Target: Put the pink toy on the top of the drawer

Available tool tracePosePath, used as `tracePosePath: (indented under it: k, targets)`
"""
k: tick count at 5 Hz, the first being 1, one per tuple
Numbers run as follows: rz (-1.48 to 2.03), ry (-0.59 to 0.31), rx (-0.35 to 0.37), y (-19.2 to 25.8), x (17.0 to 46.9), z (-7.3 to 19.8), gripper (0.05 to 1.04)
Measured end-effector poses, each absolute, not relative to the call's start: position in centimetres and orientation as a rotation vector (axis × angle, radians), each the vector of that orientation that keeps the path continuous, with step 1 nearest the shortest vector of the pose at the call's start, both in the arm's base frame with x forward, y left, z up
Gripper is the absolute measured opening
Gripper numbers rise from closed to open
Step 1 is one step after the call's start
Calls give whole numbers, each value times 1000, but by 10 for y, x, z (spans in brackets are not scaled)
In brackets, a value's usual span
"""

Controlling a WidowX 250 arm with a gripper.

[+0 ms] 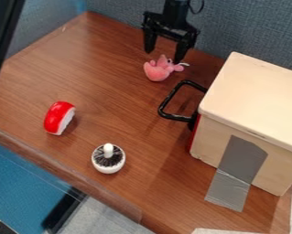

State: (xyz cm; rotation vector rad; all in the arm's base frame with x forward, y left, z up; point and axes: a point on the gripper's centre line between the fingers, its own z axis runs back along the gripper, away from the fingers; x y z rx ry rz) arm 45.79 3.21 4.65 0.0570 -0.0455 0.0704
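The gripper point(165, 54) hangs at the top centre of the camera view, open, with its two fingers spread and nothing between them. Just below the fingertips the pink toy point(158, 71) lies on the wooden table, near the table's back edge; whether they touch I cannot tell. At the right stands the drawer point(258, 98), a light wooden box with a flat, bare top. Its black handle sticks out on the left side, toward the toy.
A red and white toy point(59, 118) lies on the table point(105, 68) at the left. A white round brush point(108, 158) stands near the front edge. Grey tape point(236, 171) fixes the box to the table. Fabric partitions rise behind.
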Motion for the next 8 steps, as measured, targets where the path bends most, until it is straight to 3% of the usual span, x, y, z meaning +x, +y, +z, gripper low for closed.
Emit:
tracePosePath:
  k: [2, 4, 5, 7, 8]
  targets:
    - [81, -12, 104, 36, 458, 15, 966]
    - [81, -18, 76, 31, 455, 20, 487]
    - [93, -87, 47, 24, 454, 60, 399]
    - [45, -188, -36, -23, 439, 135, 370]
    - [-57, -212, -51, -64, 426, 153, 370]
